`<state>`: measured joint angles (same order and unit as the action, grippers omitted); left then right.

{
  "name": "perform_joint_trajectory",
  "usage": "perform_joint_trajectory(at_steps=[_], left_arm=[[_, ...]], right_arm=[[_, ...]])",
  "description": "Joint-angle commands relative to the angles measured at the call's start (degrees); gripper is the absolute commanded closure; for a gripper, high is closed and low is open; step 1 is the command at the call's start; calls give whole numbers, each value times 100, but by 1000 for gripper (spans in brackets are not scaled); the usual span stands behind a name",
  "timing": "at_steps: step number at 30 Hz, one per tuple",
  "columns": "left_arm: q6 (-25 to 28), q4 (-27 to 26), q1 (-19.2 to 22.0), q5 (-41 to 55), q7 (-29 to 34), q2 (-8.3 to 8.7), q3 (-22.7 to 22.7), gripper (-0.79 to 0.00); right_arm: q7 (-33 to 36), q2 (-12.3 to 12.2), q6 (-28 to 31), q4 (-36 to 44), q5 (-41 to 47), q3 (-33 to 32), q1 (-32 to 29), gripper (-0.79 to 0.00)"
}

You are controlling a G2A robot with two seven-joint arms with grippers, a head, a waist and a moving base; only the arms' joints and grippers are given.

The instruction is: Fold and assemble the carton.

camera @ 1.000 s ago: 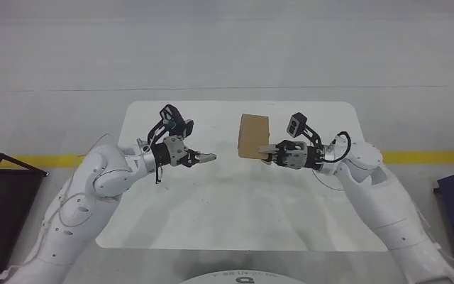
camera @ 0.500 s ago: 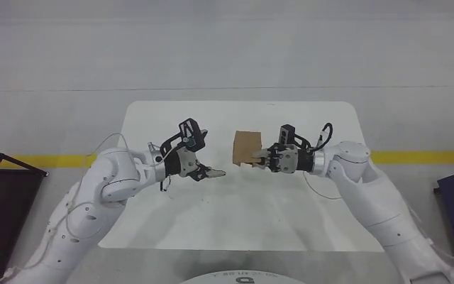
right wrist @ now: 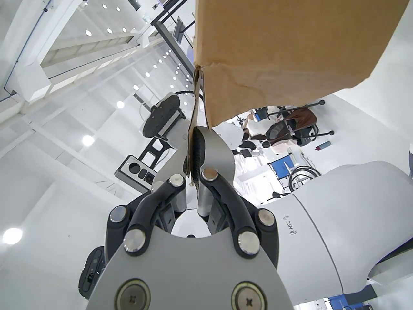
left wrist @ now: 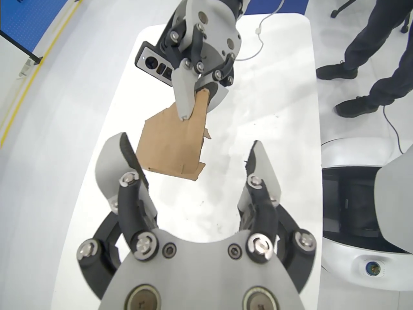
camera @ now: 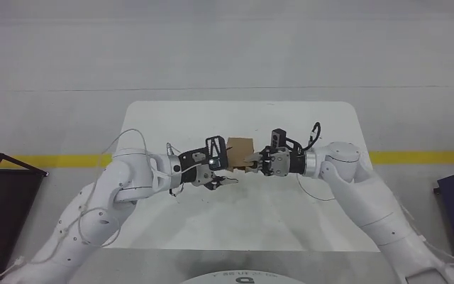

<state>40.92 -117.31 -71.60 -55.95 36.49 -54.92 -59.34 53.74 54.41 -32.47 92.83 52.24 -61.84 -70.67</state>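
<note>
The flat brown carton [camera: 240, 150] hangs above the middle of the white table [camera: 312, 213], tilted up on edge. My right gripper [camera: 253, 159] is shut on one of its flaps; the left wrist view shows the carton [left wrist: 172, 143] pinched between that gripper's fingers [left wrist: 184, 98]. In the right wrist view the carton [right wrist: 290, 27] rises from the shut right gripper [right wrist: 194, 153]. My left gripper [left wrist: 190, 154] is open, its fingers straddling the air just short of the carton's free edge. From above, the left gripper [camera: 228, 179] sits just left of the carton.
The white table [left wrist: 290, 98] carries a white cable [left wrist: 263, 33] near the right arm. A person's dark-trousered legs [left wrist: 371, 43] stand on the floor past the table's end. A blue panel [left wrist: 29, 7] stands off to one side.
Both arms have come toward the table's middle. The right gripper carried the carton inward and tilted it up; the open left gripper closed in to just beside it.
</note>
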Motion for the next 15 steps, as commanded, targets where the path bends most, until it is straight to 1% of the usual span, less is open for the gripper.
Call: perform_joint_trajectory(at_steps=[1,3,4,5,6,8,11,12,14,15], left_arm=[[-41,18,42,-105,19,-12,73,-256],[-65,50,64,-139,-13,-22,115,-206],[-68,65,71,-158,-21,-24,124,-206],[-77,79,75,-197,-8,-23,126,-160],[-92,77,76,-257,21,-21,125,-148],[-109,76,52,-284,5,-19,131,-157],[-109,82,40,-330,1,-15,124,-132],[-119,84,39,-340,-3,-15,123,-102],[-139,86,41,-374,5,-16,133,0],[-144,91,43,-381,0,-17,140,0]], right_arm=[[3,6,4,-7,9,17,4,0],[11,11,5,-7,11,31,8,0],[13,13,8,-10,13,33,9,0],[13,14,9,-11,13,34,10,0],[13,15,8,-9,12,34,9,0],[21,16,10,-4,21,29,4,0],[44,17,1,-1,37,29,-4,0],[49,17,-7,1,34,30,-2,0],[50,18,-19,10,29,32,-2,0],[57,20,-21,14,36,34,-1,0]])
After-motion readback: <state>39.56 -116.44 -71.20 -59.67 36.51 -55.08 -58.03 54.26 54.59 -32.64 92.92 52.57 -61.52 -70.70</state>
